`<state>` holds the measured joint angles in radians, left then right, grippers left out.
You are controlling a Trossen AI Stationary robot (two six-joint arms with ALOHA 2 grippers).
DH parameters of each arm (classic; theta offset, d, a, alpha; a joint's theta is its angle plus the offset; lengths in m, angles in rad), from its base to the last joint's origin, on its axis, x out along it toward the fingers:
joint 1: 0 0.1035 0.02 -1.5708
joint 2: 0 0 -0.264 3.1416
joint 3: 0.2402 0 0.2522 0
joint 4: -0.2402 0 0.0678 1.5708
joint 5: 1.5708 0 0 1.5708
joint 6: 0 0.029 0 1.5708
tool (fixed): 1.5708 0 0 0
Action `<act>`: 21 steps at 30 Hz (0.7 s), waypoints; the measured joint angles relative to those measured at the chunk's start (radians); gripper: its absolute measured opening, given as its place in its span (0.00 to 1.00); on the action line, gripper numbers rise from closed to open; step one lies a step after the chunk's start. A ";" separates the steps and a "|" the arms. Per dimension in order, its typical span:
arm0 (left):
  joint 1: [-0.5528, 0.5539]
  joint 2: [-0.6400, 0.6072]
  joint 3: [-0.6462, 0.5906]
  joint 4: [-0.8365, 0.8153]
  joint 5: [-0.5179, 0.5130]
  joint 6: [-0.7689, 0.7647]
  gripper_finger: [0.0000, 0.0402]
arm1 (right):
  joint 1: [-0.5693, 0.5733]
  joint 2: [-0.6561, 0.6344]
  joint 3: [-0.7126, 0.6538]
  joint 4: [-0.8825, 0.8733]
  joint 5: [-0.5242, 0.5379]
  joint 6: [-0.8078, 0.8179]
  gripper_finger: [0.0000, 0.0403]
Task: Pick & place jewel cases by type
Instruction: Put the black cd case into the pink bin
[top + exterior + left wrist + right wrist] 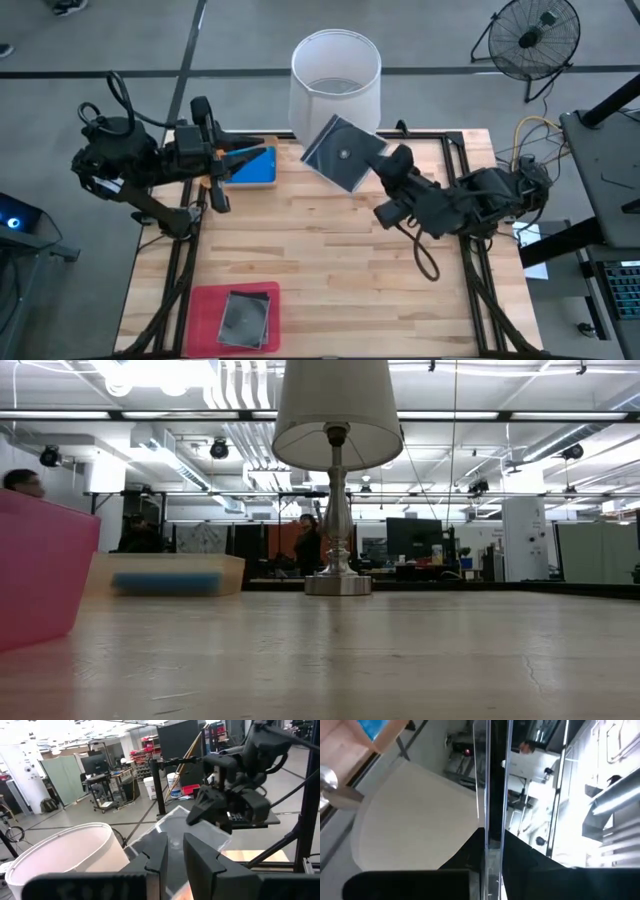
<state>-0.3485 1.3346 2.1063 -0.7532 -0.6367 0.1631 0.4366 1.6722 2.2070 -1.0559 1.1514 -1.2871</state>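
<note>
My right gripper [388, 165] is shut on a dark transparent jewel case [340, 152] with a round disc. It holds the case high over the table's far middle, beside the lamp shade [335, 75]. The right wrist view shows this case edge-on [492, 780]. A blue jewel case [252, 168] lies flat in the orange tray [165, 563] at the far left. Dark transparent cases [245, 318] lie in the pink tray [205, 300] at the near left. My left gripper [175, 857] hovers level above the orange tray, slightly open, holding nothing. My right gripper pinches the case between its two fingers at the edge [493, 827] by its right corner [375, 160]. The fingers reach in about level from the table's right side. The case is lifted clear of the table and sits tilted in the hold.
A table lamp with a white shade and a metal base [337, 585] stands at the far middle edge. The wooden table top [350, 260] is bare across its middle and right. A floor fan [535, 35] stands beyond the table.
</note>
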 joint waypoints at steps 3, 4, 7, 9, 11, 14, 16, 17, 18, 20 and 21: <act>0.000 0.000 0.000 -0.001 -0.014 0.000 0.10 | 0.024 0.000 0.000 0.005 0.001 -0.019 0.07; 0.000 0.000 0.000 -0.001 -0.019 0.000 0.10 | 0.034 0.000 0.000 0.010 0.001 -0.033 0.07; 0.004 0.000 0.000 -0.001 -0.020 -0.003 0.10 | 0.068 0.000 0.000 0.041 0.002 -0.057 0.07; 0.010 0.000 0.000 -0.001 -0.020 -0.018 0.10 | 0.094 0.000 0.006 0.044 0.004 -0.082 0.07; 0.015 0.000 0.000 -0.001 -0.020 -0.040 0.10 | 0.118 0.000 0.007 0.045 0.004 -0.106 0.07; 0.024 -0.001 0.000 -0.001 -0.020 -0.077 0.10 | 0.146 -0.002 0.007 0.044 0.000 -0.148 0.07; 0.028 -0.001 0.000 -0.001 -0.020 -0.123 0.10 | 0.164 -0.007 0.007 0.044 -0.004 -0.171 0.07; 0.031 -0.001 0.000 -0.001 -0.020 -0.157 0.10 | 0.170 -0.008 0.007 0.044 -0.005 -0.179 0.07; 0.035 -0.001 0.000 -0.001 -0.020 -0.193 0.10 | 0.175 -0.011 0.007 0.044 -0.005 -0.186 0.07; 0.042 -0.001 0.000 -0.002 -0.008 -0.278 0.10 | 0.185 -0.014 0.007 0.044 -0.010 -0.195 0.07; 0.046 0.000 0.000 -0.004 0.000 -0.324 0.10 | 0.188 -0.015 0.008 0.044 -0.011 -0.198 0.07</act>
<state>-0.3027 1.3341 2.1063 -0.7567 -0.6364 -0.1606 0.6246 1.6575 2.2146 -1.0122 1.1403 -1.4847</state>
